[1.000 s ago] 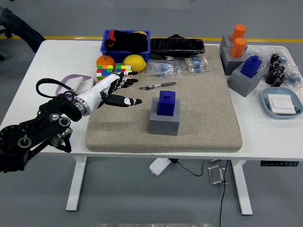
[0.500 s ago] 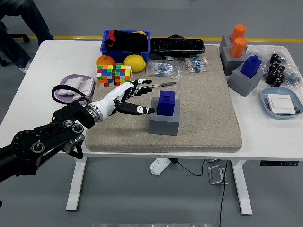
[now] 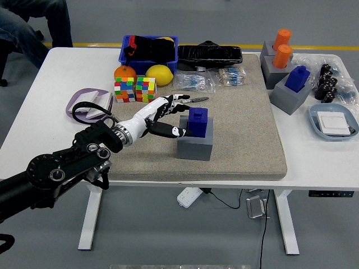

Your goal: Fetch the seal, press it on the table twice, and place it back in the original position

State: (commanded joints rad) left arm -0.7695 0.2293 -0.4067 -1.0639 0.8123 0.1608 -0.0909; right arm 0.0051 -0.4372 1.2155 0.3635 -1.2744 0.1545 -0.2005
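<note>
- Seal [image 3: 198, 121], a blue block, is sitting upright in its grey holder [image 3: 195, 144] near the middle of the tan mat [image 3: 241, 129] on the white table [image 3: 45, 106].
- The left hand [image 3: 167, 115] is reaching in from the left, right beside the seal.
- Its fingers [image 3: 178, 99] are spreading out and holding nothing; the thumb tip is right at the seal's left side, but touching cannot be told.
- 2 colourful cubes [image 3: 134, 89] are lying behind the hand, with an orange [image 3: 123, 72] and a lemon [image 3: 159, 74] past them.
- 2 orange seals [image 3: 282, 47] and 1 more blue seal [image 3: 298, 78] are standing in grey holders at the far right.
- A person's legs [image 3: 33, 22] are showing at the top left corner.
</note>
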